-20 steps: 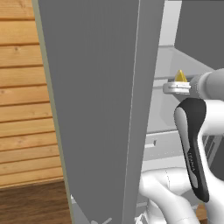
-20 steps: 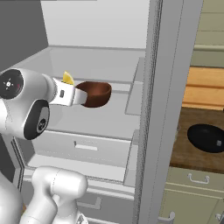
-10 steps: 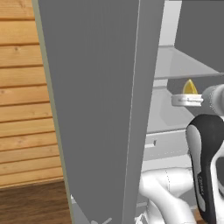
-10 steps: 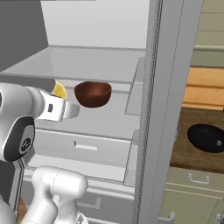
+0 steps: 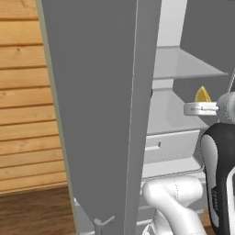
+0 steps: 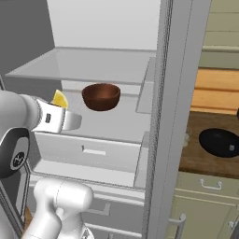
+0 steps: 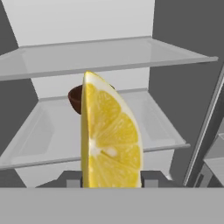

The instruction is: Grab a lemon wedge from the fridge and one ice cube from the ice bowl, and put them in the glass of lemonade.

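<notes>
The white arm reaches level toward the open tall grey fridge [image 6: 186, 93], its two-finger gripper [image 7: 112, 183] clamped on the bright yellow lemon wedge [image 7: 109, 140]. The wedge stands upright between the jaws, pulp facing us, in front of the pale shelves and a small brown bowl [image 6: 101, 96].

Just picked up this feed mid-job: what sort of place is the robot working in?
A home kitchen, most likely: an open grey fridge with pale shelves, a wooden countertop on cabinets beside it, and a lemon wedge held in the claw.
</notes>
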